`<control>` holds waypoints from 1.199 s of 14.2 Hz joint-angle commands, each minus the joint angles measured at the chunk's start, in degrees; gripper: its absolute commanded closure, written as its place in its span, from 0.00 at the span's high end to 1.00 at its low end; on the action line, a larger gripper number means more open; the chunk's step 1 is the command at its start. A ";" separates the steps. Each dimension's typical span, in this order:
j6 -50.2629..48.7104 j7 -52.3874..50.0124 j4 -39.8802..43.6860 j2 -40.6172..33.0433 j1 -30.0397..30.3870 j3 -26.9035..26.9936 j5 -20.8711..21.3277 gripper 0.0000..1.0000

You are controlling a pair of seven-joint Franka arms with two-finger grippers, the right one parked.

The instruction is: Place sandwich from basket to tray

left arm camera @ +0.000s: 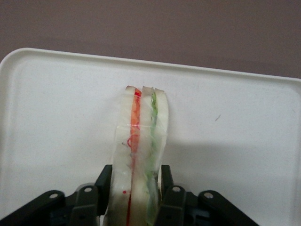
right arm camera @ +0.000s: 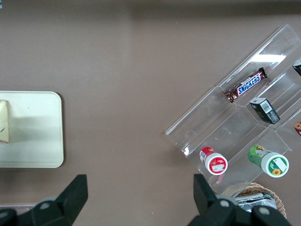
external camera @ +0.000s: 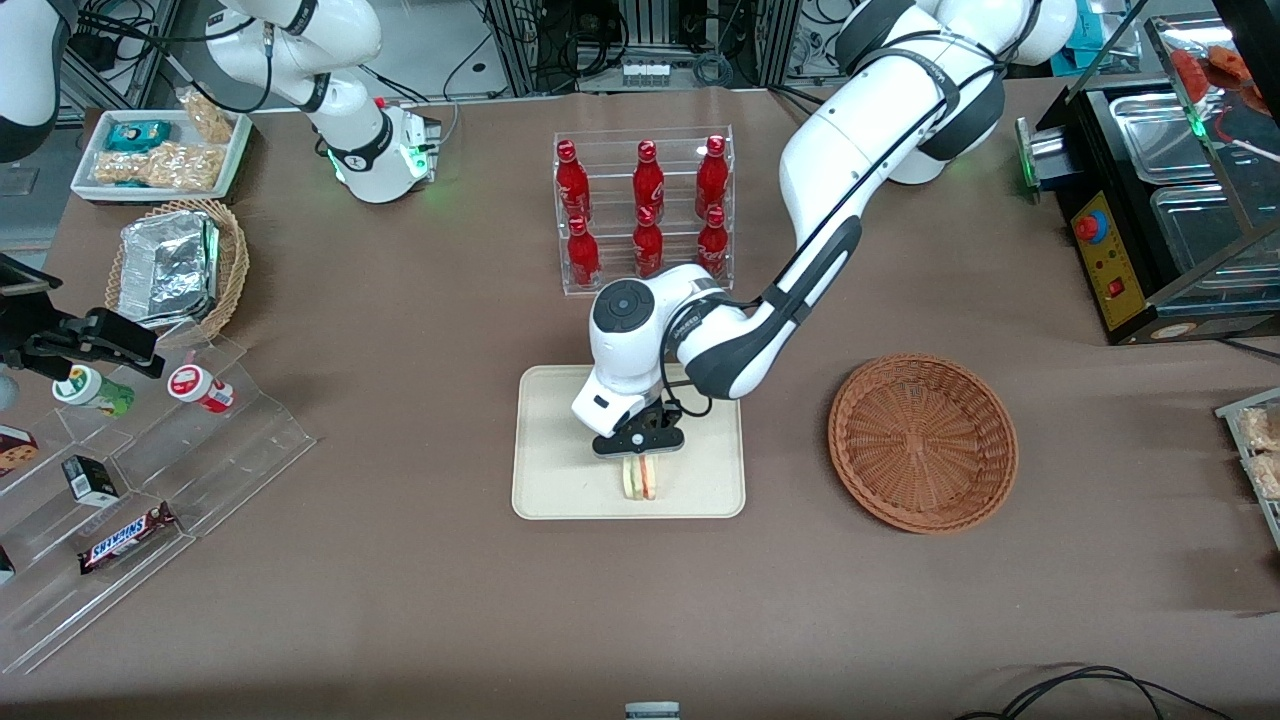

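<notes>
Now the left arm's pincer hangs low over the cream tray, clamped on the wrapped sandwich, which stands on edge near the tray's front rim. Toward the working arm's end of the worktop, the reddish wicker basket sits apart.

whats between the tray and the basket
Only bare brown table, as the front view shows. The claw is over the tray, shut on the sandwich; the basket holds nothing.
</notes>
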 commanded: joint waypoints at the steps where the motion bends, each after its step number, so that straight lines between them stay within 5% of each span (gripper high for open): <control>1: -2.70 0.05 0.82 -3.16 0.50 0.37 -4.91 1.00; 4: -11.04 0.58 0.91 -9.12 1.90 0.11 -7.04 1.00; 8: -28.59 2.24 0.56 -21.16 6.54 0.28 -16.08 1.00; 10: -37.22 12.74 0.38 -26.08 10.41 0.28 -20.38 1.00; 15: -60.15 37.71 0.12 -36.21 30.24 0.37 -31.02 1.00; 17: -63.79 41.44 -0.15 -38.05 34.93 0.63 -30.70 1.00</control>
